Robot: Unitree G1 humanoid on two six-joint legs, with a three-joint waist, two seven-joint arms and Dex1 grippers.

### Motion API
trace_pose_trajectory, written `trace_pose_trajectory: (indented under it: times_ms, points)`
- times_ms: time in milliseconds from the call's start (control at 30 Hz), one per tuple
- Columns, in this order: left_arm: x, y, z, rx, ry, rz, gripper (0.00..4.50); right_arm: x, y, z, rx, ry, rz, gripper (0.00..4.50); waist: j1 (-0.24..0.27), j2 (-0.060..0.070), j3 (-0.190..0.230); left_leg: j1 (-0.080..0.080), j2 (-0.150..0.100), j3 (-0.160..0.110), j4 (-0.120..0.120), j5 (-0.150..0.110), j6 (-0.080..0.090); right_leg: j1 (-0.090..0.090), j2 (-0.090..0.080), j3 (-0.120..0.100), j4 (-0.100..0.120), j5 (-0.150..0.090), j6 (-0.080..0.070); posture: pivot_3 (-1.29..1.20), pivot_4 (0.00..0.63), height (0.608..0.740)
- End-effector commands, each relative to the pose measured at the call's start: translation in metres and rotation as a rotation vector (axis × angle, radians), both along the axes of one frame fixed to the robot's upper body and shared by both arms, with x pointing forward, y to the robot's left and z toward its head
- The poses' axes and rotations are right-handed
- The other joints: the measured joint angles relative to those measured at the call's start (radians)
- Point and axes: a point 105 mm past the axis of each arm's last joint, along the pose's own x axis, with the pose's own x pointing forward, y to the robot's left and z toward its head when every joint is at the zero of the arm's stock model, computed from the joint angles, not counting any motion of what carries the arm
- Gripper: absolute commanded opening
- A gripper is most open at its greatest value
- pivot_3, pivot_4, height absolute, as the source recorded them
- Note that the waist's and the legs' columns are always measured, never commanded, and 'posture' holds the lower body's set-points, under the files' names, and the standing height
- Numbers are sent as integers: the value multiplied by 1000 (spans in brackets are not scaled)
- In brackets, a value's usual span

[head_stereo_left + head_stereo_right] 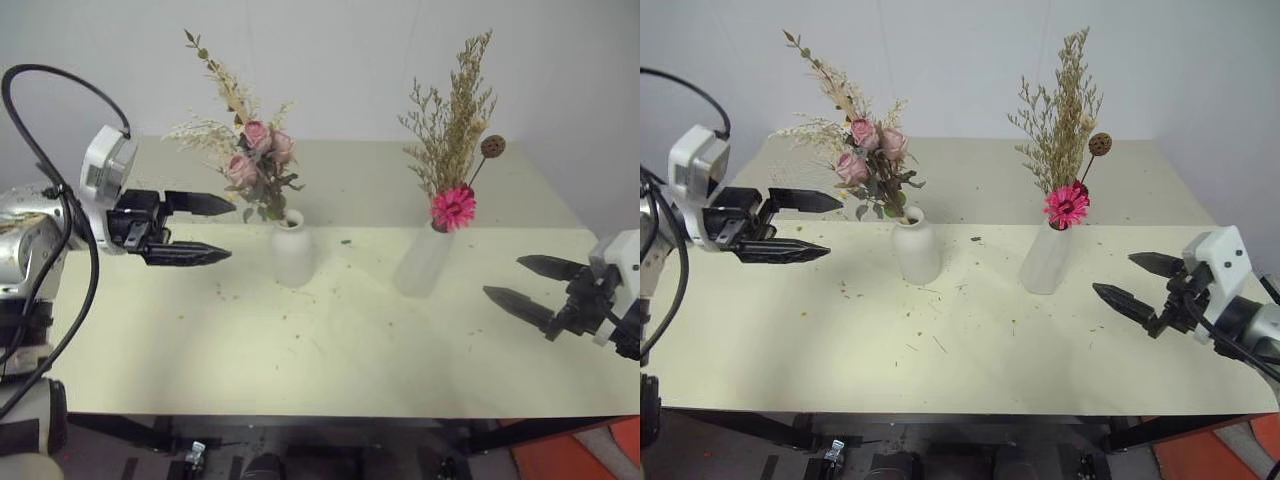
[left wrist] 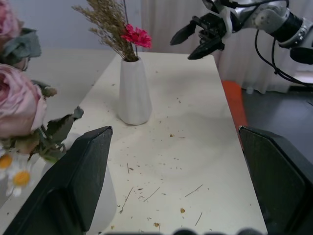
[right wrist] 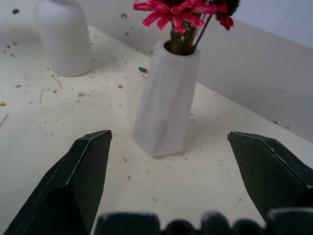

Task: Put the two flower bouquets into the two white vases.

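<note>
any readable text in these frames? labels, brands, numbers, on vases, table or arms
None. The squat vase and the tall vase are plain matte white, with no print or mark. The table bears only dry plant crumbs. The left gripper and right gripper show no lettering on their black jaws or white housings.

You'll find nothing to read here: no text, label, brand, number or sign shows on anything in these views.
</note>
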Motion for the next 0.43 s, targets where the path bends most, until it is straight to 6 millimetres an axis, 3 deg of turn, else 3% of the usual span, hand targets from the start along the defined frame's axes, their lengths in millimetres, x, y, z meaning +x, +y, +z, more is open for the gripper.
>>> trace_pose_trajectory:
  times_ms: [33,433]
  points:
    - [-2,-1,10,-16,-42,-25,4493,-3,1,17,-34,-87,4,4500,-2,0,0,0,0,0,0,0,0,0,0,0,0,0,0,0,150,740]
    - [-1,-3,12,-90,-113,17,4493,13,-1,30,-31,-126,43,4500,3,0,0,-1,0,0,0,0,0,-1,0,0,0,1,-1,0,150,740]
